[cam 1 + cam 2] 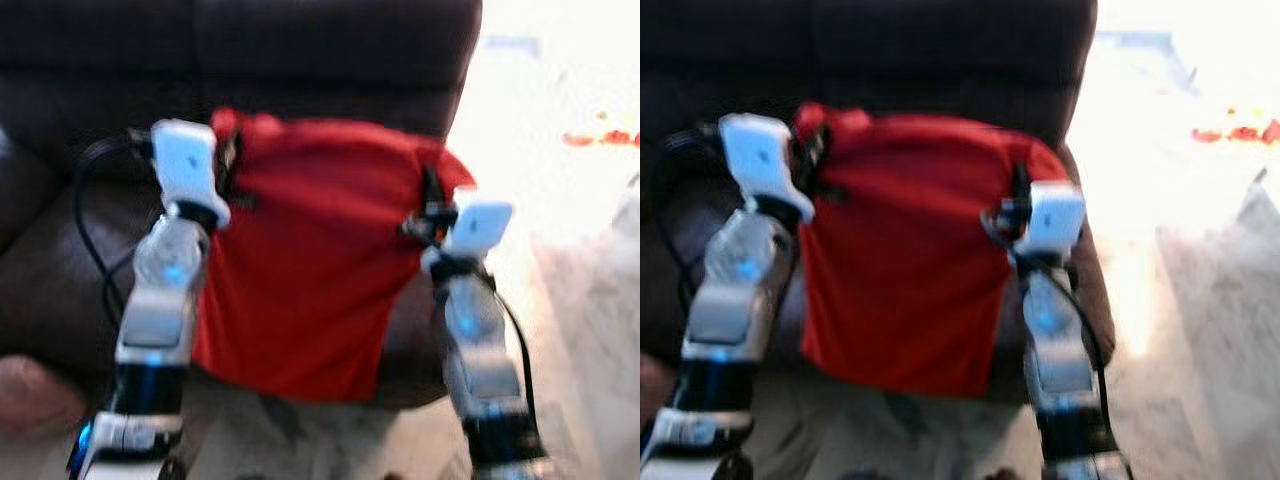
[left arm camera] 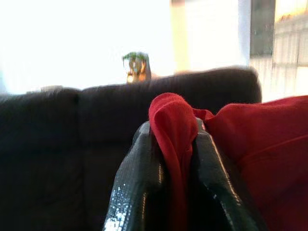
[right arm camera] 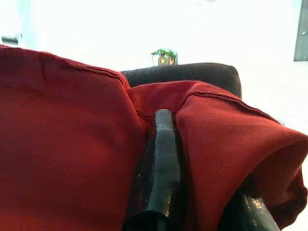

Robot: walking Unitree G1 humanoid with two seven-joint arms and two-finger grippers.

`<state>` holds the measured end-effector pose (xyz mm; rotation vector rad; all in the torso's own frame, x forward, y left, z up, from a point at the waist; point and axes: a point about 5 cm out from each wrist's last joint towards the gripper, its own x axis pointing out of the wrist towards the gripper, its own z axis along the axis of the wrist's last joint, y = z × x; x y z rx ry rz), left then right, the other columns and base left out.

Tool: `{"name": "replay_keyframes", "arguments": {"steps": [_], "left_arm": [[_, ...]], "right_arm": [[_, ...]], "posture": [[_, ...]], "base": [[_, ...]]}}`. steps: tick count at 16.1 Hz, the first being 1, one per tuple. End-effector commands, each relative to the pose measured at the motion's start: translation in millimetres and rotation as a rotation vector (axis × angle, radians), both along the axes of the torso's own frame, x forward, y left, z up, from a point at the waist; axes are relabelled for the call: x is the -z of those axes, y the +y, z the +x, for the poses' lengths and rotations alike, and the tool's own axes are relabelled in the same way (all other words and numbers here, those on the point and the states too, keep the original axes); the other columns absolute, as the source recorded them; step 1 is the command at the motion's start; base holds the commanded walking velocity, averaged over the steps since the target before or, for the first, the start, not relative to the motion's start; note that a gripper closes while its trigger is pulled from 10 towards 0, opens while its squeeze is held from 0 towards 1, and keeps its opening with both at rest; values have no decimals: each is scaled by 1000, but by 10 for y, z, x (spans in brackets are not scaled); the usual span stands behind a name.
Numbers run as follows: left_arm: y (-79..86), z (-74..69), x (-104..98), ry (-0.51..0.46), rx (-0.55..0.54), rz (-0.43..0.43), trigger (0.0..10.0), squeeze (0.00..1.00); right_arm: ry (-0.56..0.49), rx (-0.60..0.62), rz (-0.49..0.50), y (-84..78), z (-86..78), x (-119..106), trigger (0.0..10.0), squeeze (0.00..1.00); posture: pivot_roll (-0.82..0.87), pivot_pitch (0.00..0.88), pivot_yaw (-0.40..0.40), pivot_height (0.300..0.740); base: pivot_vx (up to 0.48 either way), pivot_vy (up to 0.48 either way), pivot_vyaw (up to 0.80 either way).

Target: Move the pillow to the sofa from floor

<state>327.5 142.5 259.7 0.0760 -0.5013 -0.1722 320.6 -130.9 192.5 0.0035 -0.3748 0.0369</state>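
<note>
Pillow (image 1: 305, 265), red, soft fabric, roughly rectangular, held up off the floor between both arms in front of the sofa (image 1: 300, 50); its lower edge hangs free above the pale marbled floor (image 1: 300, 440) and its upper edge is in front of the dark backrest. Head views are blurred. Left gripper (image 2: 175, 159): the left wrist view shows what the head views do not, namely two glossy black fingers (image 2: 139, 183) clamped together on a bunched fold of the pillow's upper corner, the cloth rising in a rounded peak between them. Right gripper (image 3: 202, 192): the right wrist view shows one black finger (image 3: 161, 168) lying in a crease of the red fabric and the other at the frame's edge, with a thick roll of the opposite corner pinched between them; a stitched seam runs along that corner. In the head views the silver arms flank the pillow, white wrist housings at its two upper corners, black cables looping beside each. Sofa: dark brown, smooth, leather-like, with a cushioned back. Farther off, both wrist views show a small green potted plant (image 2: 136, 65) standing behind the sofa back against a very bright background.
</note>
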Motion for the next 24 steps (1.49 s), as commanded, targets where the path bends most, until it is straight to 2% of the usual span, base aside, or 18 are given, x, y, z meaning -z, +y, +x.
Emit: {"name": "replay_keyframes", "arguments": {"steps": [1,2,4,7,10,13,15,20,24], "left_arm": [[-67,-79,-279,-119,34,-12,10000,0],[-20,-56,-318,-124,26,-24,10000,0],[-14,-49,-366,-130,31,-16,10000,0],[-3,-56,-448,-150,30,-26,10000,0],[12,-54,-349,-103,46,-21,10000,0],[-43,-49,-213,-40,96,30,10000,0],[-38,-40,-171,-16,91,43,10000,0],[-27,11,39,86,64,190,10000,0],[-35,43,61,71,43,158,10000,0]], "right_arm": [[-130,29,22,-83,-32,-325,10000,0],[-187,19,31,-77,-10,-529,10000,0],[-236,20,40,-92,9,-705,10000,0],[-247,19,58,-93,31,-769,10000,0],[-202,-4,59,-38,38,-686,10000,0],[-156,-7,60,-27,41,-574,10000,0],[-136,-5,72,-30,46,-541,10000,0],[-105,-12,73,-2,60,-460,10000,0],[-60,-18,57,18,64,-340,10000,0]], "posture": [[55,68,-7,740],[55,68,-9,740],[52,68,-8,740],[54,68,-13,740],[56,71,-17,740],[57,71,-20,740],[59,71,-21,740],[61,67,-20,740],[56,64,-19,740]], "base": [[322,0,0],[326,0,0],[324,0,0],[328,0,0],[199,0,0],[0,0,0],[0,0,0],[0,0,0],[0,0,0]]}}
